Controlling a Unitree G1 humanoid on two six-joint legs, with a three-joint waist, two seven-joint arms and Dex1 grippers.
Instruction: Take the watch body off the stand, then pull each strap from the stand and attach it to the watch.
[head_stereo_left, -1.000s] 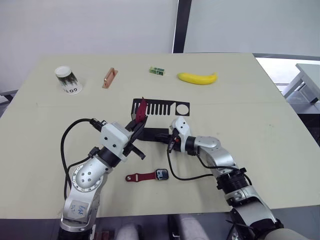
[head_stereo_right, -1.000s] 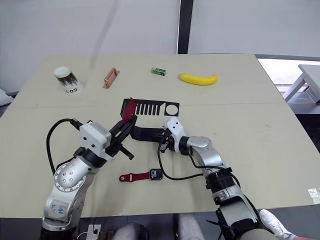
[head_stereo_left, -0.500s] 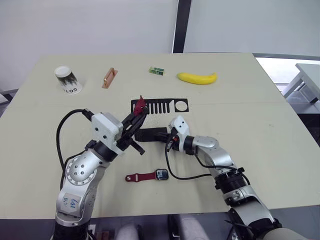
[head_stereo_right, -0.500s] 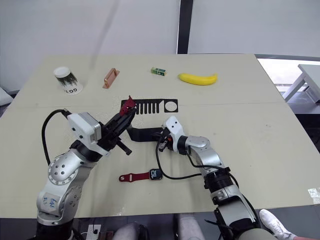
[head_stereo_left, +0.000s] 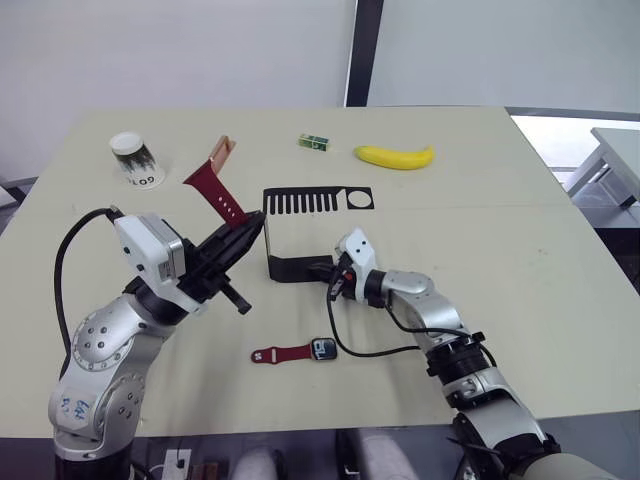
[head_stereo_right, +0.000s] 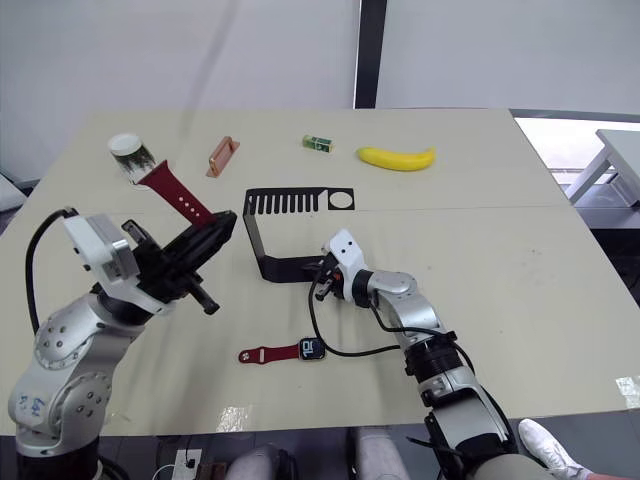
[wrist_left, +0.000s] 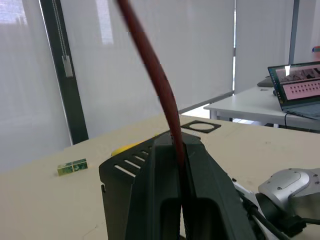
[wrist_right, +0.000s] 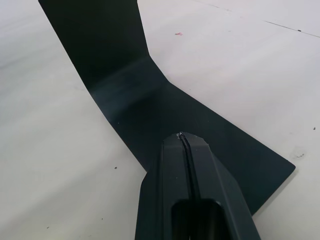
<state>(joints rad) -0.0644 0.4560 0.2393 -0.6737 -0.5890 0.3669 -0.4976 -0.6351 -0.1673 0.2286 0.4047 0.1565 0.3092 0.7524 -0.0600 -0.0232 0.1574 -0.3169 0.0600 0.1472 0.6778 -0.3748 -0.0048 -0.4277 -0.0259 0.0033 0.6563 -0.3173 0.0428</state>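
So the table (head_stereo_left: 520, 250) is the big tan thing everything sits on. Biggest task piece is the stand (head_stereo_left: 300, 235), thin black bent sheet sitting mid-table: the comb-slotted top runs left to right with the round hole at its right end, and the flat base lies on the table on the near side.

The right gripper (head_stereo_left: 333, 281) has its fingers pressed together with no gap showing, tips down on the stand's base at its right end. Looks like it's pinning the base, not holding anything between the fingers.

The left gripper (head_stereo_left: 250, 228) is up off the table to the left of the stand, fingers clamped on the near end of one strap (head_stereo_left: 215, 190). That strap is dark red with a row of small holes, and its long axis runs from the gripper up and away toward the far left, with a slight curve and the free end highest. It's clear of the stand, not touching it.

Near side of the table, in front of the stand, the watch body (head_stereo_left: 323, 349) lies flat, small dark rounded square with a lit screen. The other strap (head_stereo_left: 284, 354) is joined to its left side and stretches out flat to the left.

Far side: a banana (head_stereo_left: 394, 156), a paper cup (head_stereo_left: 136, 160), an orange-brown handle piece (head_stereo_left: 224, 151) and a little green box (head_stereo_left: 314, 142).
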